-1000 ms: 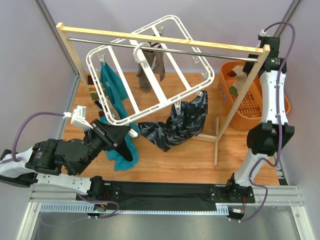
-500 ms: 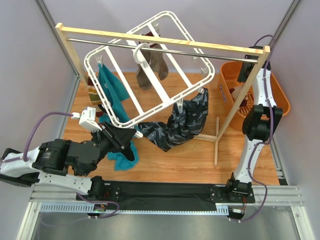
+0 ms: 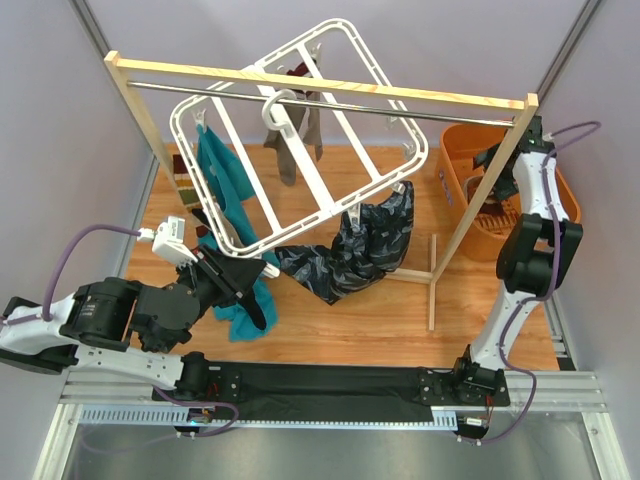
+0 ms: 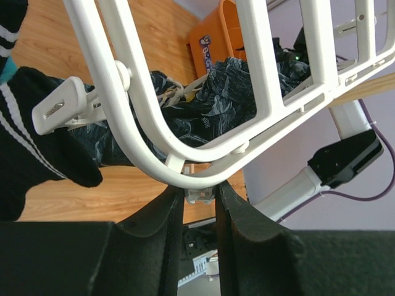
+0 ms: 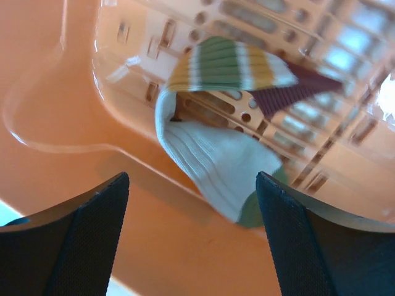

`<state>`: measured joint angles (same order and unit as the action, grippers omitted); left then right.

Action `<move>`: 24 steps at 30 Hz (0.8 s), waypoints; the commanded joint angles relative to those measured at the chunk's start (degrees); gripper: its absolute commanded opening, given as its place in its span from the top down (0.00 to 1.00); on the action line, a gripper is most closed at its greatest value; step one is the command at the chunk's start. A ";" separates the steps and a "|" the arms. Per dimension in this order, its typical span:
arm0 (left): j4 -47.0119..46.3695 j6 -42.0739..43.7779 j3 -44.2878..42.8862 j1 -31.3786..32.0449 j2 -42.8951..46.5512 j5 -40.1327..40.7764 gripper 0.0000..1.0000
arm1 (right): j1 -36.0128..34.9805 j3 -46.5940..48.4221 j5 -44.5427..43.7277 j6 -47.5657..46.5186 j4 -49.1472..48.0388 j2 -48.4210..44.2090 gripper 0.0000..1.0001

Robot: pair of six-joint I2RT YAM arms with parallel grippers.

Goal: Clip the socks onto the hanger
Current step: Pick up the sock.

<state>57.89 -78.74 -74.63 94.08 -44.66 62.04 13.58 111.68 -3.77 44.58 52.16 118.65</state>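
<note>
Dipped into orange basket (image 5: 55, 80) with right gripper (image 5: 188, 185) wide, empty over striped sock (image 5: 216, 154), left gripper (image 4: 199, 194) nipping hanger (image 4: 142, 117) clip (image 4: 200, 197); risks grabbing basket wall instead.

An orange basket (image 3: 450, 150) is set beside a wooden rack (image 3: 200, 71) with a metal rail (image 3: 450, 115), a dark, seemingly glossy cloth (image 3: 365, 245) draped beneath.
</note>
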 commanded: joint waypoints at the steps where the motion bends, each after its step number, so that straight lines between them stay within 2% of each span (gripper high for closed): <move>1: 5.13 -0.10 0.10 0.22 -0.25 -2.36 1.00 | 1.53 -6.71 -2.90 24.82 -8.12 -5.79 0.16; 2: 5.04 -0.01 -0.07 0.22 -0.25 -2.45 1.00 | 1.53 -7.26 -4.74 29.55 -9.00 -5.97 0.16; 6: 5.92 -0.18 -0.60 0.22 0.01 -2.54 1.00 | 1.97 -5.42 -7.21 38.98 -7.78 -3.96 0.19; 8: 6.36 -0.62 -0.25 0.22 0.10 -2.54 1.00 | 1.97 -3.76 -9.67 41.19 -7.95 -2.90 0.20; 14: 6.27 -0.54 -0.69 0.22 -0.07 -2.63 1.00 | 2.85 -3.56 -5.55 52.79 -4.00 1.93 0.23; 18: 7.15 -0.36 -1.39 0.22 -0.51 -2.63 1.00 | 2.76 -3.93 -8.09 55.09 -3.56 2.81 0.26; 20: 7.24 -0.45 -1.39 0.22 -0.34 -2.63 1.00 | 2.76 -3.66 -11.51 54.04 -4.17 3.43 0.26; 24: 8.20 -1.50 -1.04 0.22 0.37 -2.71 1.00 | 2.94 -3.57 -12.49 53.60 -4.52 4.92 0.27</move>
<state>59.64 -79.42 -75.50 94.08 -44.49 62.02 16.10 107.24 -12.27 95.72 47.51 122.50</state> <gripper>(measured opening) 0.301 0.738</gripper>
